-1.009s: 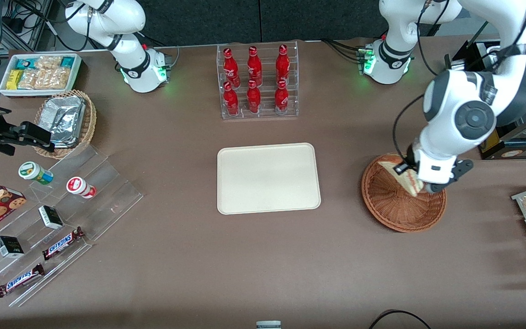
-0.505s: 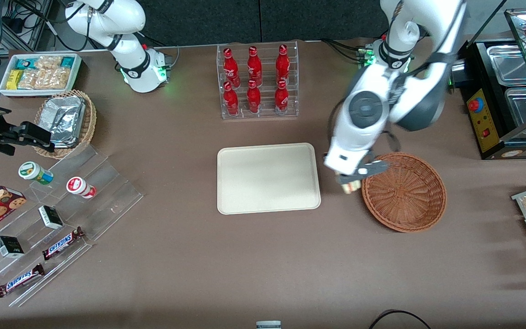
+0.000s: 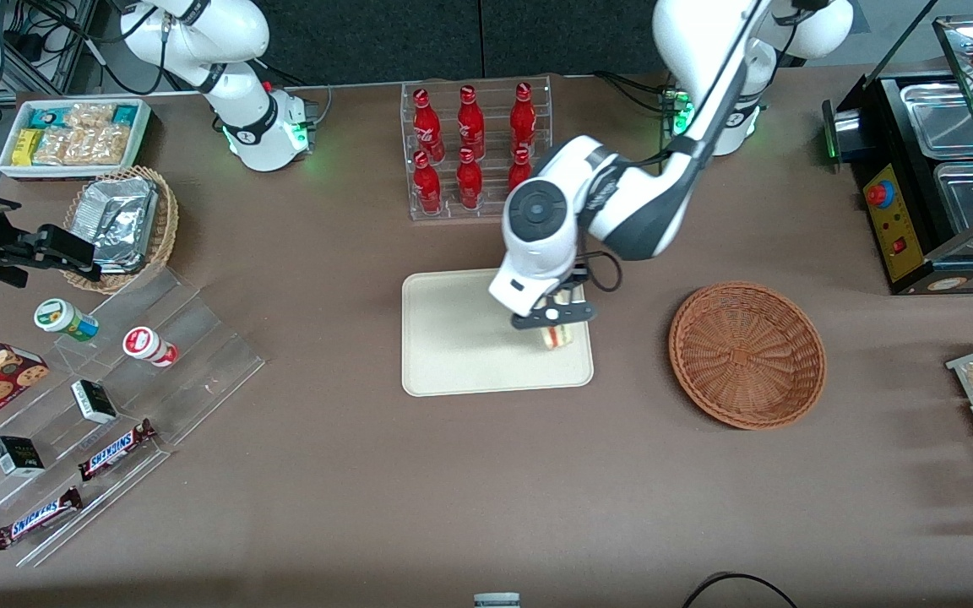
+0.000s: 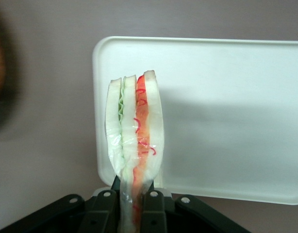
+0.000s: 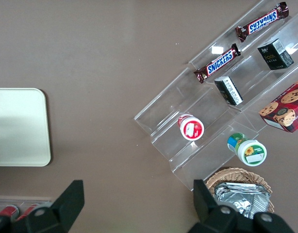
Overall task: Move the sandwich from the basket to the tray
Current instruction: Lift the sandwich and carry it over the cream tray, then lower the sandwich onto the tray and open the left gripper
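the gripper point(image 3: 556, 320), clamped on the wrapped sandwich point(image 4: 134, 136), hangs over the cream tray point(image 3: 453, 338), the wicker basket point(image 3: 747, 355) well apart; next, lower and release.

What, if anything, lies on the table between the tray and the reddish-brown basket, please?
Nothing: the front view shows bare table between the tray and basket. The gripper holds the sandwich over the tray.
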You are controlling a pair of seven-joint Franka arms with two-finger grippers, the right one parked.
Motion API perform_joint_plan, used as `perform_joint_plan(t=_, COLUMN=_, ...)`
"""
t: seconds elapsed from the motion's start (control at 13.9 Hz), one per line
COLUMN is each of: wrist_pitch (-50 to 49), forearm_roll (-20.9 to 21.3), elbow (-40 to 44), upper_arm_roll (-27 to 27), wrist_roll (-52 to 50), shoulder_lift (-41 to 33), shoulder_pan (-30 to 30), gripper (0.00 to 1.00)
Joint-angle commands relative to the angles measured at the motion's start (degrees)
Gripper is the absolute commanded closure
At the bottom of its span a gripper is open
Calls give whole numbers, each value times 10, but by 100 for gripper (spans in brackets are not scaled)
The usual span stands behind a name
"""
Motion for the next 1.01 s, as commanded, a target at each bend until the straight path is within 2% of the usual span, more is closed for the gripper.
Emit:
perform_joint_plan(t=0.0, wrist_pitch=24, forearm_roll=-6, elbow=21, upper_arm_roll=8, wrist_roll=-1, shoulder_lift=37, shoulder_pan=-37, gripper=82)
perform_joint_plan(t=0.65, wrist_pitch=126, forearm_roll=-6, elbow=27, upper_arm_roll=8, wrist_roll=-9, shoulder_lift=98, shoulder_pan=-73, gripper=81)
perform_joint_plan(t=0.94, wrist_pitch=127, forearm_roll=2, elbow=26, upper_arm_roll=8, wrist_roll=-10, shoulder_lift=106, shoulder_pan=-74, gripper=81)
